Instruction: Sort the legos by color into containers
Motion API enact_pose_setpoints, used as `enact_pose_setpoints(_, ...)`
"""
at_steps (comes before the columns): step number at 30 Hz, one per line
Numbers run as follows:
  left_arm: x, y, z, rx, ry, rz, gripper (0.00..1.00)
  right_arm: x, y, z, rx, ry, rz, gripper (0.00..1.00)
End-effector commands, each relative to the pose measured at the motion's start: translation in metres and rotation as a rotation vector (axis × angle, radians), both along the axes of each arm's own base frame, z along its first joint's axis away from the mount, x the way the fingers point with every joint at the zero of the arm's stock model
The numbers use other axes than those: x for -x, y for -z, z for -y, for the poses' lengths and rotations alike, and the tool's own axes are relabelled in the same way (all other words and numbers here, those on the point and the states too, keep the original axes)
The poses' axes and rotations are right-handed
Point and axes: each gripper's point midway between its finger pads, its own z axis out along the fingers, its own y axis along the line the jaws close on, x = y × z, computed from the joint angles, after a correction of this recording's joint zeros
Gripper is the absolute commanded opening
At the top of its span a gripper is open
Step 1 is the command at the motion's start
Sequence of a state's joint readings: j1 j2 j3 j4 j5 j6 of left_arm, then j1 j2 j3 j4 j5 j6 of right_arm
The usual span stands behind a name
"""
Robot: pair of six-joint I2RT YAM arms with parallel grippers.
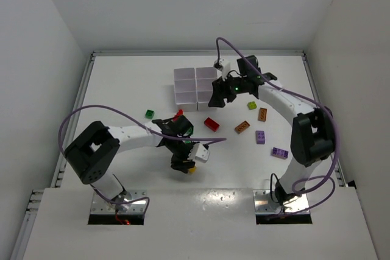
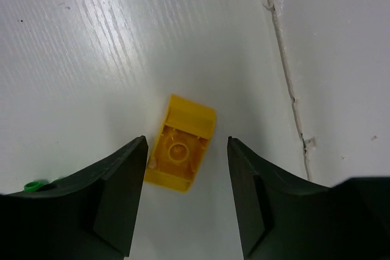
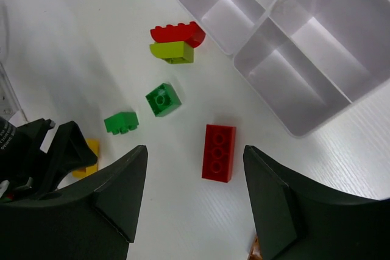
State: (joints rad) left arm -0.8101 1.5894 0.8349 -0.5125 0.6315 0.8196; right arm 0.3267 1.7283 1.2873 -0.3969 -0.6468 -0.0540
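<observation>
A yellow lego point(image 2: 181, 150) lies hollow side up on the table between the fingers of my open left gripper point(image 2: 187, 142). It sits close to the left finger, with a clear gap to the right one. From above, that gripper point(image 1: 183, 164) is near the front middle with the yellow lego point(image 1: 191, 169) beside it. My right gripper point(image 3: 195, 150) is open above a red lego point(image 3: 219, 152), just off the near corner of the containers point(image 3: 268, 13). In the top view the right gripper point(image 1: 218, 97) hovers by the white containers point(image 1: 195, 86), and the red lego point(image 1: 211, 123) lies below it.
Two green legos point(image 3: 163, 99) point(image 3: 120, 122) and a red-on-lime clump point(image 3: 177, 41) lie left of the red one. Orange legos point(image 1: 242, 127) point(image 1: 262, 114), a lime one point(image 1: 251, 105) and purple ones point(image 1: 260, 137) point(image 1: 280, 153) are scattered right. A green lego point(image 1: 149, 114) lies left.
</observation>
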Motion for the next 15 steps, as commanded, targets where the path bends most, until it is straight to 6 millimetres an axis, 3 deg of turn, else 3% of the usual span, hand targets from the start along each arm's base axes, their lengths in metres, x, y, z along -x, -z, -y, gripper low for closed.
enact_pose_setpoints(1, -0.007, -0.026, 0.016, 0.100, -0.013, 0.014, 0.61, -0.001, -0.012, -0.018, -0.037, -0.070, 0.029, 0.65)
enact_pose_setpoints(3, -0.020, -0.052, 0.020, 0.177, -0.064, 0.024, 0.61, 0.011, -0.012, -0.034, -0.038, -0.116, 0.028, 0.65)
enact_pose_setpoints(4, -0.040, -0.086, 0.024, 0.260, -0.161, 0.050, 0.61, 0.016, -0.008, -0.038, -0.030, -0.119, 0.013, 0.65)
enact_pose_setpoints(6, -0.063, -0.128, 0.025, 0.370, -0.257, 0.102, 0.61, 0.028, -0.005, -0.057, -0.024, -0.146, 0.016, 0.65)
enact_pose_setpoints(7, -0.076, -0.163, 0.018, 0.439, -0.352, 0.120, 0.63, 0.036, 0.005, -0.067, -0.006, -0.141, -0.008, 0.65)
enact_pose_setpoints(11, -0.101, -0.230, -0.007, 0.546, -0.535, 0.270, 0.66, 0.033, 0.016, -0.083, 0.022, -0.067, -0.040, 0.65)
enact_pose_setpoints(13, -0.113, -0.241, -0.025, 0.541, -0.675, 0.321, 0.73, 0.022, 0.021, -0.090, 0.047, -0.032, -0.014, 0.65)
enact_pose_setpoints(15, -0.120, -0.255, -0.041, 0.553, -0.782, 0.371, 0.80, 0.023, 0.024, -0.101, 0.063, -0.042, -0.002, 0.65)
